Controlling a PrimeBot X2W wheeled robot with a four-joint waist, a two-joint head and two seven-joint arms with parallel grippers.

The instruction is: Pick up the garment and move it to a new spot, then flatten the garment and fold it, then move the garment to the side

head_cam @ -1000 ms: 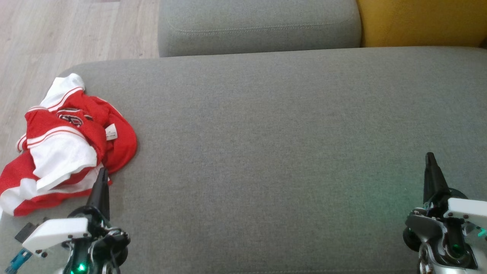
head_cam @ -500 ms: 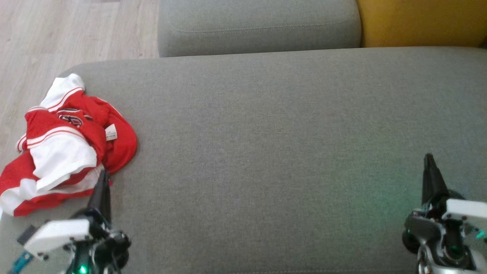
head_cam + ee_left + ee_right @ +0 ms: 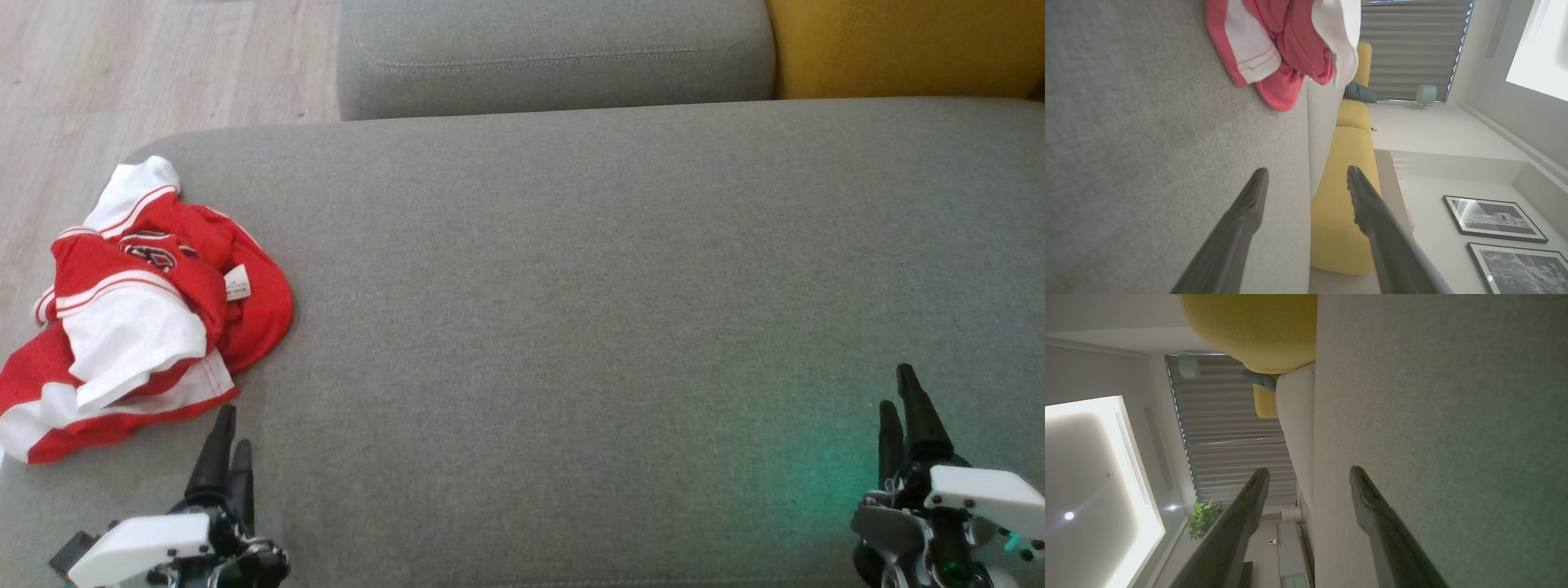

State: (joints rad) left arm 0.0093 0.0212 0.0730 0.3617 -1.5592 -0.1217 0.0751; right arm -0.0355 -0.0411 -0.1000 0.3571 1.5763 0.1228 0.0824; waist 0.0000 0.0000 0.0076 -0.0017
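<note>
Lying crumpled at the left edge of the sofa seat (image 3: 571, 286), the garment (image 3: 139, 318) was pictured ungripped; left hand (image 3: 233, 426) and right hand (image 3: 893, 387) were held open. Pinched by one fold, it could be dragged to the floor (image 3: 163, 73).

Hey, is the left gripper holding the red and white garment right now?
No, the left gripper has its fingers open and empty, and the garment lies ahead of them on the grey cushion.

A crumpled red-and-white garment (image 3: 147, 318) lies at the left edge of the grey upholstered seat (image 3: 571, 327).
</note>
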